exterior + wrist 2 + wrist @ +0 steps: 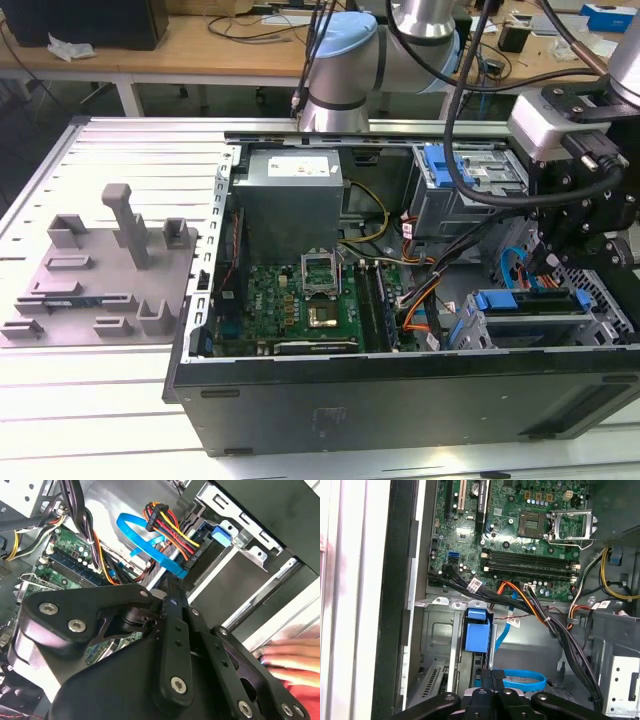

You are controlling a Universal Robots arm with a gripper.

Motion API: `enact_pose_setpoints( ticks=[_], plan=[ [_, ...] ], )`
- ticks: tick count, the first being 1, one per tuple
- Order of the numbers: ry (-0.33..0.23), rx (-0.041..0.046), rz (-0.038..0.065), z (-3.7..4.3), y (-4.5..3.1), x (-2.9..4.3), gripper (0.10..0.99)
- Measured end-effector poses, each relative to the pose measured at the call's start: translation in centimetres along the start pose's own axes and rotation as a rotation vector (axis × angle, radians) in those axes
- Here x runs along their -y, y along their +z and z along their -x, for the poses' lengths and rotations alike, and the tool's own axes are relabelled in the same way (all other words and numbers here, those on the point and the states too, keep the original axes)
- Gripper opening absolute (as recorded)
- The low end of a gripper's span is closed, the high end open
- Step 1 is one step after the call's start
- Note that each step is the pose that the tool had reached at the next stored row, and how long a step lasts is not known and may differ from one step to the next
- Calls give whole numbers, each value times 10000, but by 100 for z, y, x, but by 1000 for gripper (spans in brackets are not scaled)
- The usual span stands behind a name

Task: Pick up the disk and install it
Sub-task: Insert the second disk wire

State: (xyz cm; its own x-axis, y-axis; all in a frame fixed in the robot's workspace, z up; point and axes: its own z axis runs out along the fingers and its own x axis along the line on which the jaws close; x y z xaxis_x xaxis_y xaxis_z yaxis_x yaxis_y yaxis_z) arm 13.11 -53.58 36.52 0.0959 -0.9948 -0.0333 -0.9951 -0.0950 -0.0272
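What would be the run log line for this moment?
gripper: inside computer case, at drive bay | disk: sitting in bay

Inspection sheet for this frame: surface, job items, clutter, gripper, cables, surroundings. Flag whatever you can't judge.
Surface: slatted metal table carrying an open computer case.
Job's things: the disk, by its blue rail, appears to lie in the lower drive cage at the exterior view's right; seating cannot be told.
Clutter: grey fixture plate beside the case, at the exterior view's left.
Gripper: gripper is inside the case, just above the drive cage.
Cables: blue flat cable and coloured wire bundle loop close to the gripper; black arm cable hangs over the case.
Surroundings: wooden benches behind; a person's hand near the case edge.
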Motion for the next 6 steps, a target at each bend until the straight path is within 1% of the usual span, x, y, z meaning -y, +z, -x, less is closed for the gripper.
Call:
enact_pose_setpoints(
  ticks=[6],
  plan=[
    [0, -1, -14, 0, 0, 0, 106]
  ],
)
